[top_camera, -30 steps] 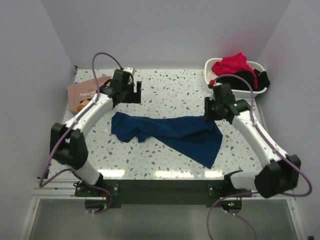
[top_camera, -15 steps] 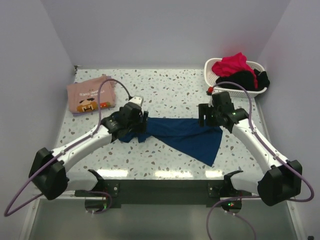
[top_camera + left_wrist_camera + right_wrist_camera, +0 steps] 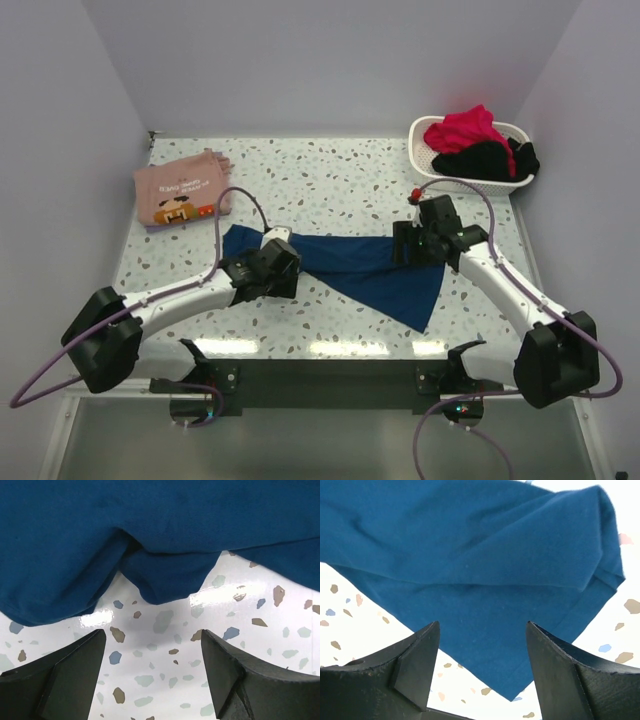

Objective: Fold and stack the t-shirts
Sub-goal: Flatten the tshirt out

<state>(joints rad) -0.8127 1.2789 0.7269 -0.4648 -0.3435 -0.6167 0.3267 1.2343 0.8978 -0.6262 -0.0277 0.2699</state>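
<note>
The dark blue t-shirt [image 3: 370,265] lies crumpled at the middle of the table [image 3: 340,185], no print showing. The left gripper [image 3: 152,640] and the right gripper [image 3: 481,626] hover at its two ends, jaws apart and empty. The pink t-shirt [image 3: 180,190] lies folded at the far left. The white basket [image 3: 413,140] at the far right holds a red cloth [image 3: 460,128] and a black cloth [image 3: 485,158], bunched so their shapes are unclear.

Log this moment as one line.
stage: blue t-shirt crumpled, unfolded | left jaws: open, at its left end | right jaws: open, over its right end | pink t-shirt: folded, far left

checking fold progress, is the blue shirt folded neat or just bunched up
Not folded: the blue shirt lies rumpled in a crooked strip across the table, one corner trailing toward the near edge.
</note>
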